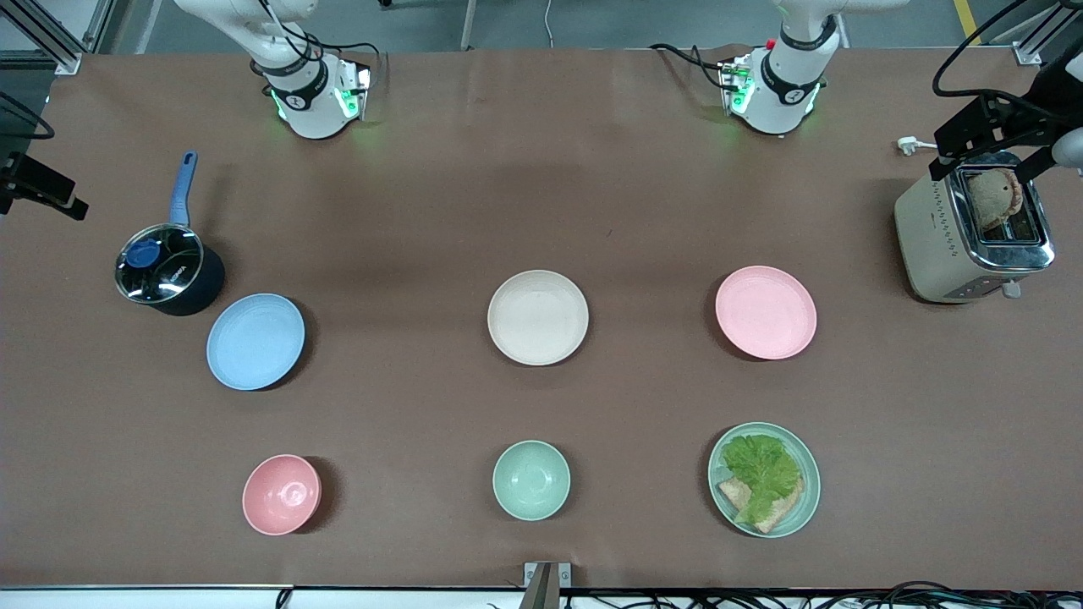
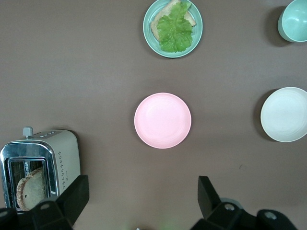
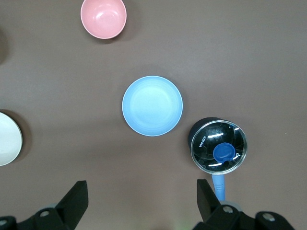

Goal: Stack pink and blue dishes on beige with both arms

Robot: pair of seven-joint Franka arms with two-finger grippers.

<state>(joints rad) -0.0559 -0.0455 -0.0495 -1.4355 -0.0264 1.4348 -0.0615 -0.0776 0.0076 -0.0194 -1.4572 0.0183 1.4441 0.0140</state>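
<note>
3 empty plates (image 1: 538, 317), unstacked

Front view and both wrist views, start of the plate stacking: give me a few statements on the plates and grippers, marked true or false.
1. The pink plate lies on the beige plate. False: they lie apart, and the beige plate is bare.
2. The blue plate lies beside the lidded pot. True.
3. The left gripper is shut on the pink plate. False: it hangs open above it, holding nothing.
4. The right gripper is open above the blue plate. True.
5. The toaster holds bread. True.
</note>
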